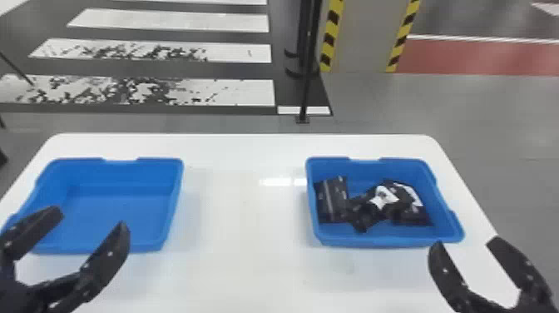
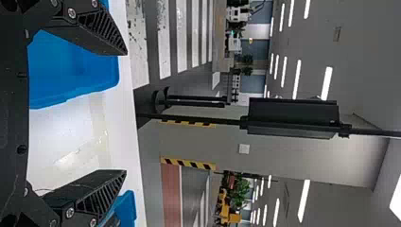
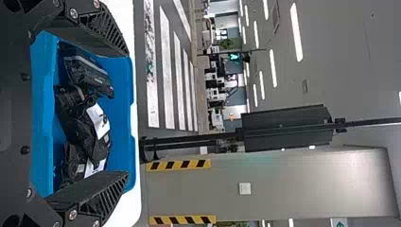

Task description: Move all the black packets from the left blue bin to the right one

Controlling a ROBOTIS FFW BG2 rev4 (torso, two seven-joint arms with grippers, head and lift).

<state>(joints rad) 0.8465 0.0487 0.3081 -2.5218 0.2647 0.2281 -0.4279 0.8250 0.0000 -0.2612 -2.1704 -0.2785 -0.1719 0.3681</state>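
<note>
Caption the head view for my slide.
Black packets in the right blue bin, left bin seemingly empty, left gripper and right gripper open.

Ok so my count: one white counter, with one left blue bin by its left edge and one right blue bin over toward its right edge, so two bins total. Black packets, I get three, all in the right one: one plain packet, plus two with white patches, the middle packet and the end packet. They overlap, so exact number's kinda hard to tell.
</note>
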